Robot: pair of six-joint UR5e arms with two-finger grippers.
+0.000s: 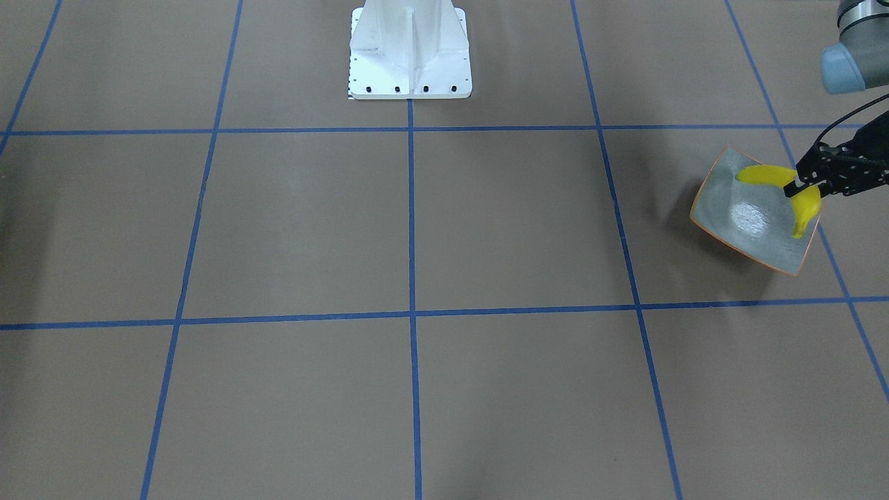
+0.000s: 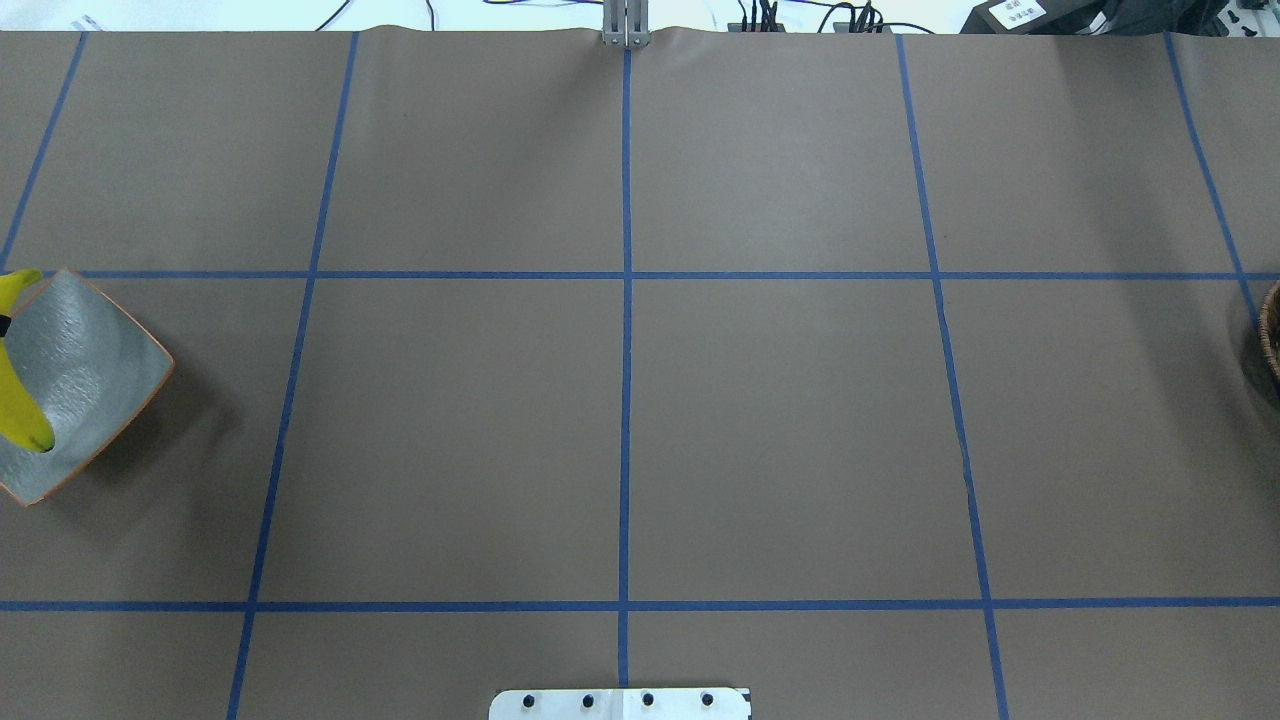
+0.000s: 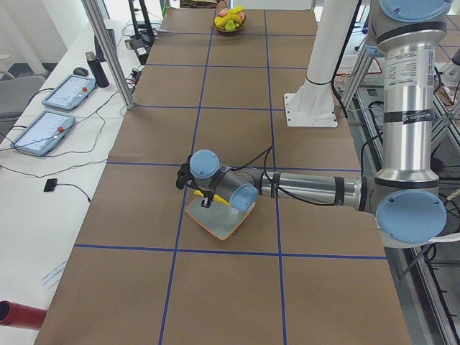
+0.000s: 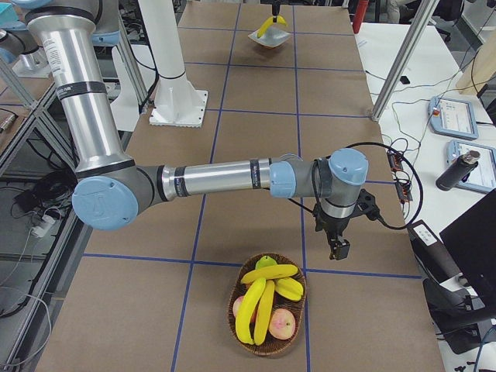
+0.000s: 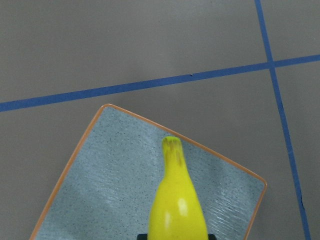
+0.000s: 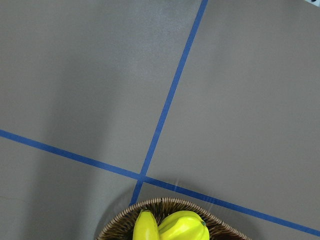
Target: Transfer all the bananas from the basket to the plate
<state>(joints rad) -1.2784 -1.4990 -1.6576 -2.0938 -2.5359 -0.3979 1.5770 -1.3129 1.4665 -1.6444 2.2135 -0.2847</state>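
So the left gripper (image 1: 800, 189) pinches a banana (image 1: 762, 173) over the plate (image 1: 740, 226); right gripper (image 4: 338, 246) hangs by the basket (image 6: 116, 225), can't tell its fingers.

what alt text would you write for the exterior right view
The right arm reaches across a brown, blue-taped table, its right gripper hanging beside a wicker basket of bananas and other fruit. At the far end, the left gripper holds one banana over the grey plate.
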